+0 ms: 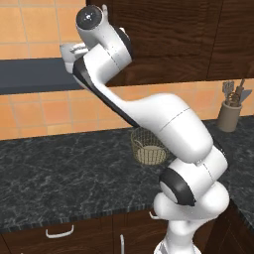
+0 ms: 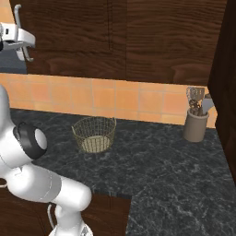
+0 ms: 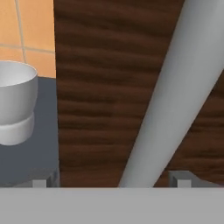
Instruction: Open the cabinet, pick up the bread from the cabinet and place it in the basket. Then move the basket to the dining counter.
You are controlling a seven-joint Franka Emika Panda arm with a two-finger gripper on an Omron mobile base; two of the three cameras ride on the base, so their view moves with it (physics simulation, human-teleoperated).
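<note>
A: Cabinet [image 2: 138, 37] of dark brown wood fills the far wall above the desk [image 2: 175, 184], its door shut. What is lower down?

B: Black marbled desk, with the wire basket [image 2: 94, 133] standing on it near the orange tiled wall, holding nothing. A grey utensil crock [image 2: 195, 125] stands well to its right.

A: And the tool?

B: Tool [image 3: 114, 181] is raised at the cabinet's left edge, released, jaws spread wide either side of the silver bar handle [image 3: 175, 96]. A white cup [image 3: 15, 100] sits left of the door.
</note>
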